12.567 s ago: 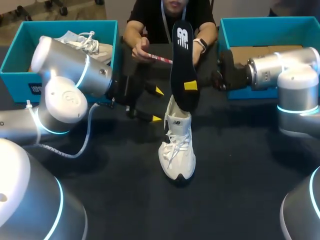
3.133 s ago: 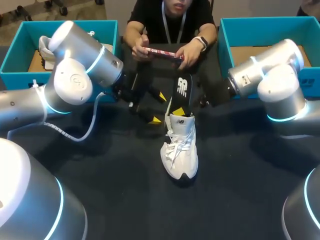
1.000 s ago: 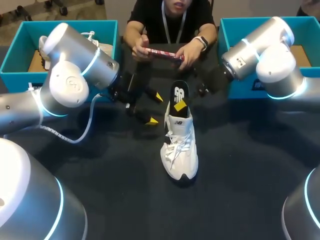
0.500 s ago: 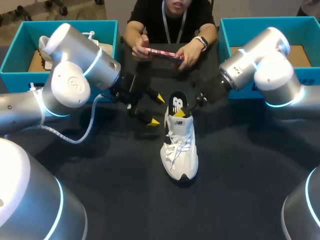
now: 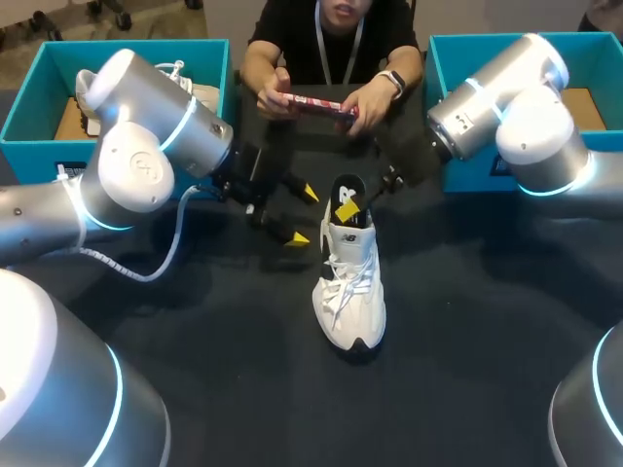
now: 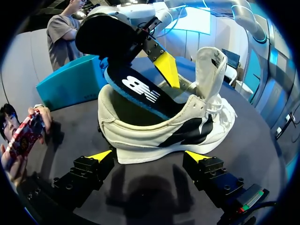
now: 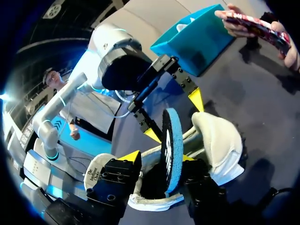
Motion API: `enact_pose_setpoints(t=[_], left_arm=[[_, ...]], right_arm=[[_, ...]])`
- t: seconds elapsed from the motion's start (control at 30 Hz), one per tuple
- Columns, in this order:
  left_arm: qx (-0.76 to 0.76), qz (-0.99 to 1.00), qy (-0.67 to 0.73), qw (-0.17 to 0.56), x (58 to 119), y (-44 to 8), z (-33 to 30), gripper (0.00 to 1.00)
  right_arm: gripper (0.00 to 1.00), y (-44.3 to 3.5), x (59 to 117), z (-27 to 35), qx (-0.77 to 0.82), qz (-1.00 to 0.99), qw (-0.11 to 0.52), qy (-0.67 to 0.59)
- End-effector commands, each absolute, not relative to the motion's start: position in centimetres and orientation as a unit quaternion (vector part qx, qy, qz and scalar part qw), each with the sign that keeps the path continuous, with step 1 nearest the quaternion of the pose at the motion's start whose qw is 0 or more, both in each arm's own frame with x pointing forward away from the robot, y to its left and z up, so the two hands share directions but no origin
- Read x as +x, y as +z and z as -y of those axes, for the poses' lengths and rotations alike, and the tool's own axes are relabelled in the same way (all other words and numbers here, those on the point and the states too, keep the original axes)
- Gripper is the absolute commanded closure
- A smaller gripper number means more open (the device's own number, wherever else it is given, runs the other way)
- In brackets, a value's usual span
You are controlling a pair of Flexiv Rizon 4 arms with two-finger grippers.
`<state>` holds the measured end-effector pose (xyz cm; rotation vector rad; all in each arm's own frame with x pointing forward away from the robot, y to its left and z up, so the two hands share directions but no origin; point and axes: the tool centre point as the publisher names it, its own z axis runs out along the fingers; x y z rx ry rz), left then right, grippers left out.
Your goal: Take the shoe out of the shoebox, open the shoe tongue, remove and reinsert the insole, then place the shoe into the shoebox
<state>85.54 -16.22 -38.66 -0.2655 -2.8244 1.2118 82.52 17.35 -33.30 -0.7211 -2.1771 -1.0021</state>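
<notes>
Dark desk surface (image 5: 467, 321), with a teal shoebox (image 5: 29, 107) at the far left and a second teal shoebox (image 5: 443, 58) at the far right. The left one holds another white shoe (image 5: 161, 78).

**Position of items.** The white shoe (image 5: 348, 292) stands upright on its sole at the desk's centre, outside both boxes. Its tongue (image 6: 208, 65) is pulled up and forward. The insole (image 5: 346, 190) is partly inside, and its heel end rises at a slant out of the opening, not yet seated.

**End effectors.** The right end effector (image 7: 158, 158) sits at the insole's raised heel end. It is not clamped on the insole. The left end effector (image 5: 303, 215) is spread wide and holds nothing. It is just beside the shoe's heel, with the shoe ahead of it and not between its tips.

**Risks, as judged.**
- Nothing braces the shoe, so a downward push on the insole could slide or tip it.
- Pushing while the heel end stands high could buckle the insole at the forefoot, or catch it on the collar.
- The tongue could drop back over the opening.
- The loose laces (image 5: 343, 277) could snag.

**Markings.** A white emblem is printed on the insole's heel. A dark emblem marks the shoe's side (image 6: 187, 136), and there is a small tab on the tongue. A dark label (image 5: 68, 173) sits on the left box's front. Only some of the fine print can be made out.
</notes>
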Motion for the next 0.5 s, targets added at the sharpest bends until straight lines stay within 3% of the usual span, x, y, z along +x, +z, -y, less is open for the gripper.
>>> enact_pose_setpoints(t=[0.03,0.2,0.43,0.5], left_arm=[[-0.086,0.915,0.393,0.028,85.4,-38.7,16.0,0.0],[-0.085,0.915,0.394,0.027,85.5,-38.6,15.9,0.0],[-0.089,0.915,0.393,0.027,85.7,-38.6,15.8,0.0],[-0.089,0.915,0.393,0.027,85.7,-38.5,15.8,0.0]], right_arm=[[0.57,-33.1,81.9,-17.1,-0.28,0.824,0.301,-0.391],[0.61,-33.6,82.4,-17.4,-0.282,0.821,0.298,-0.397],[1.0,-34.2,83.8,-17.3,-0.289,0.817,0.293,-0.405],[1.0,-34.3,83.9,-17.3,-0.285,0.816,0.302,-0.403]])
